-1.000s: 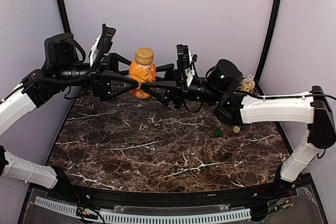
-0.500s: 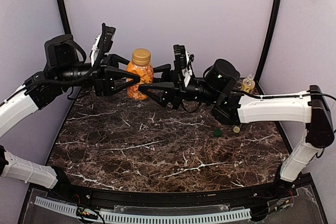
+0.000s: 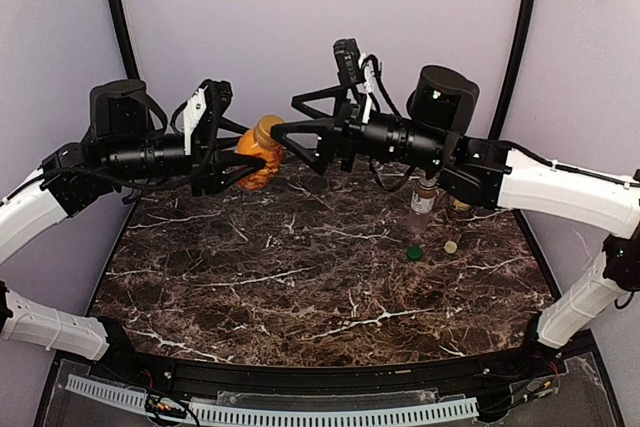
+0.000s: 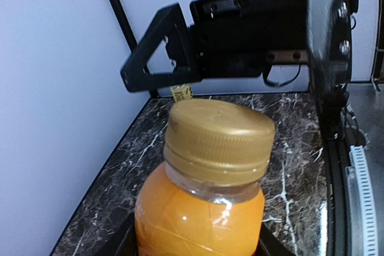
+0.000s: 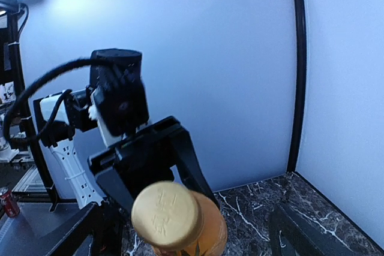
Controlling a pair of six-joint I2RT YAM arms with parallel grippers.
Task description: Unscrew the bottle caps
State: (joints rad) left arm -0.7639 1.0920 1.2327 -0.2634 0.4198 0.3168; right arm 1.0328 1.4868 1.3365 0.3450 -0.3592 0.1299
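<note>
My left gripper [image 3: 250,157] is shut on the squat orange juice bottle [image 3: 252,159] and holds it above the table, tilted so its golden-orange cap [image 3: 268,132] points toward the right arm. In the left wrist view the cap [image 4: 219,133] sits on the bottle [image 4: 198,214], with my finger edges showing low on either side of the bottle. My right gripper [image 3: 287,115] stands open just beyond the cap, not touching it. In the right wrist view the cap [image 5: 166,215] lies between my spread fingers [image 5: 78,232].
A slim clear bottle [image 3: 424,199] stands on the marble table [image 3: 300,277] under the right arm. A dark green cap [image 3: 413,252] and a cream cap [image 3: 451,246] lie loose beside it. Black frame posts and walls close the back and sides.
The right gripper opened off the bottle and rose up and back. The left gripper closed on the bottle and tipped it over to the right. The slim bottle came into view.
</note>
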